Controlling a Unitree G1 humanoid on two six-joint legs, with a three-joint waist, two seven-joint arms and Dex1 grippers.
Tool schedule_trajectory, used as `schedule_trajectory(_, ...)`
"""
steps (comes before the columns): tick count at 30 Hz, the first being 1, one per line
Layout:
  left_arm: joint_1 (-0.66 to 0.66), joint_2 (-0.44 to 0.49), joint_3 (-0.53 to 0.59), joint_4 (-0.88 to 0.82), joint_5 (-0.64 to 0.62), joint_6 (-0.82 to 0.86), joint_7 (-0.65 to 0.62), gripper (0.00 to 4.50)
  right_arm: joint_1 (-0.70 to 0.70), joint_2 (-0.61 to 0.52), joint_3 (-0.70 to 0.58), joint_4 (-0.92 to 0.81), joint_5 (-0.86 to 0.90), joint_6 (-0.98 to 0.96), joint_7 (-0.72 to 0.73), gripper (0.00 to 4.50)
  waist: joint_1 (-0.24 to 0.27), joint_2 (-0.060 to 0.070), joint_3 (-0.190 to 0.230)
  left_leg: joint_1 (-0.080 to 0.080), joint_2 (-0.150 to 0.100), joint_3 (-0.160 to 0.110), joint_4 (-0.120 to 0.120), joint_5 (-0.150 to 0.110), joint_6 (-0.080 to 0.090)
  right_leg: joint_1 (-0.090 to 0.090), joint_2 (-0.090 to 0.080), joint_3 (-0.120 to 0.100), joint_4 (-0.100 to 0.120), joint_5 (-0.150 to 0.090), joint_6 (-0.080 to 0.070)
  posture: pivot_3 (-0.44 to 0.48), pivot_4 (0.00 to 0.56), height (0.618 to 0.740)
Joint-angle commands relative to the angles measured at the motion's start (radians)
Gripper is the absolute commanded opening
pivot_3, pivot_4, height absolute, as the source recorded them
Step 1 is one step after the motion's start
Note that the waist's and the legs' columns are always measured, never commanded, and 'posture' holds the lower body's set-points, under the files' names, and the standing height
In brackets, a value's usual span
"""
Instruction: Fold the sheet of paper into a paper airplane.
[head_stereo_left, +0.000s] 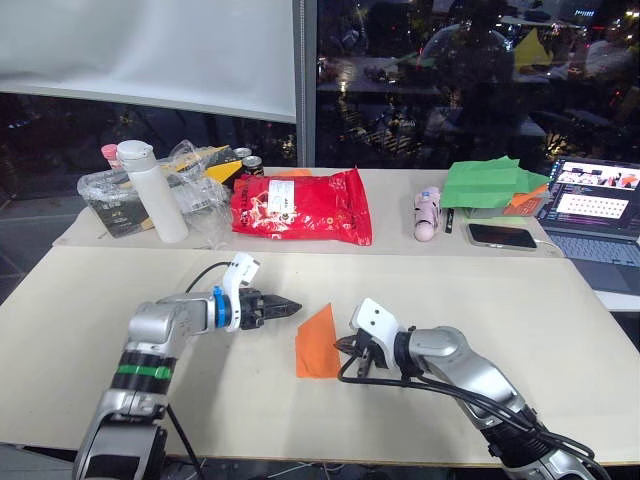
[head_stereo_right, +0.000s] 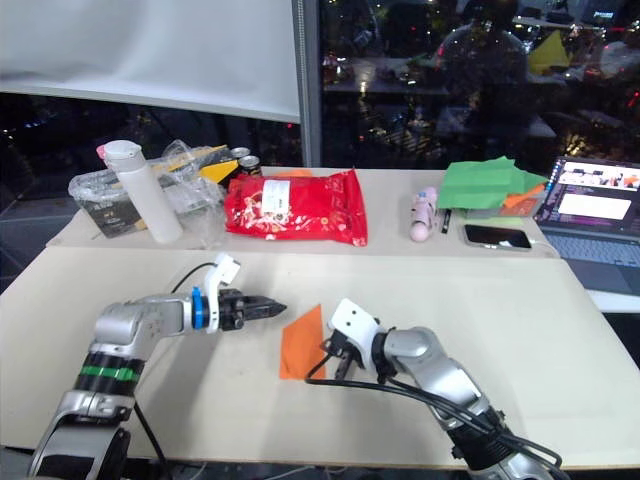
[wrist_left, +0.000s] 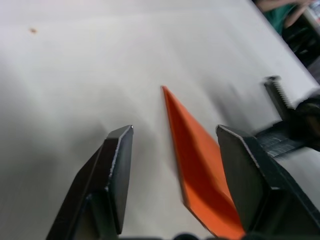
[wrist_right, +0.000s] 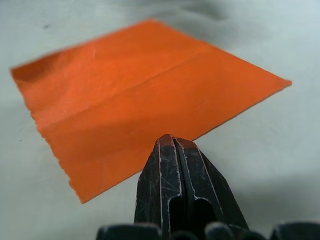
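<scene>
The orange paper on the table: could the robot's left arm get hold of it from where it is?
Probably yes. The left gripper has its jaws open beside the orange paper, with the paper's tip showing between them.

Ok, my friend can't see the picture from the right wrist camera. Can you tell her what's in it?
A folded orange sheet of paper with a crease along its middle lies flat on a pale table. The right gripper, its two black fingers pressed shut, points at the paper's near edge.
</scene>
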Motion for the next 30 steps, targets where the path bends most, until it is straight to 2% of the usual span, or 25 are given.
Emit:
schedule_trajectory(1,-0.094,0.008,-0.058,0.111,0.011,0.089,-0.054,2.79,0.006,-0.002,-0.036,-0.058,0.013,0.007,-0.015,0.0,-0.002,0.0,0.0,0.0,0.0,0.0,0.0,0.0,0.0,0.0,0.0,0.0,0.0,0.0,0.0,0.0,0.15,0.715)
schedule_trajectory(8,-0.241,-0.039,-0.064,0.266,-0.018,0.184,-0.143,2.79,0.018,-0.005,-0.045,-0.096,0.014,0.03,-0.036,0.0,-0.004,0.0,0.0,-0.002,0.0,0.0,0.0,0.0,0.0,-0.002,0.0,0.0,0.0,0.0,0.0,0.0,0.15,0.715)
schedule_trajectory(16,-0.333,-0.091,-0.157,0.43,0.067,0.151,-0.183,2.79,0.028,0.008,-0.061,-0.1,0.028,0.042,-0.061,0.0,-0.004,0.0,0.001,-0.002,0.0,0.0,0.0,0.0,0.0,-0.002,0.0,0.0,0.0,0.0,0.0,0.0,0.15,0.715)
schedule_trajectory(19,-0.371,-0.114,-0.155,0.486,0.072,0.148,-0.216,1.99,0.033,0.006,-0.066,-0.099,0.03,0.042,-0.064,0.0,-0.004,0.0,0.001,-0.002,0.0,0.0,0.0,0.0,0.0,-0.002,0.0,0.0,0.0,0.0,0.0,0.0,0.15,0.715)
schedule_trajectory(21,-0.393,-0.121,-0.158,0.516,0.076,0.161,-0.24,1.28,0.036,0.008,-0.071,-0.101,0.031,0.045,-0.071,0.0,-0.003,0.0,0.001,-0.003,0.0,0.0,0.0,0.0,0.0,-0.002,0.0,0.0,0.0,0.0,0.0,0.0,0.15,0.715)
schedule_trajectory(25,-0.4,-0.11,-0.221,0.518,0.098,0.21,-0.306,0.02,0.043,0.018,-0.094,-0.112,0.05,0.055,-0.079,0.0,-0.004,0.0,0.001,-0.003,0.0,0.0,0.0,0.0,0.0,-0.002,0.0,0.0,0.0,0.0,0.0,0.0,0.15,0.715)
schedule_trajectory(30,-0.37,-0.095,-0.19,0.466,0.064,0.313,-0.296,0.02,0.04,-0.001,-0.113,-0.12,0.057,0.064,-0.075,0.0,-0.007,0.0,0.001,-0.003,0.0,0.0,0.0,0.0,0.0,-0.002,0.0,0.0,0.001,0.0,0.0,0.0,0.15,0.715)
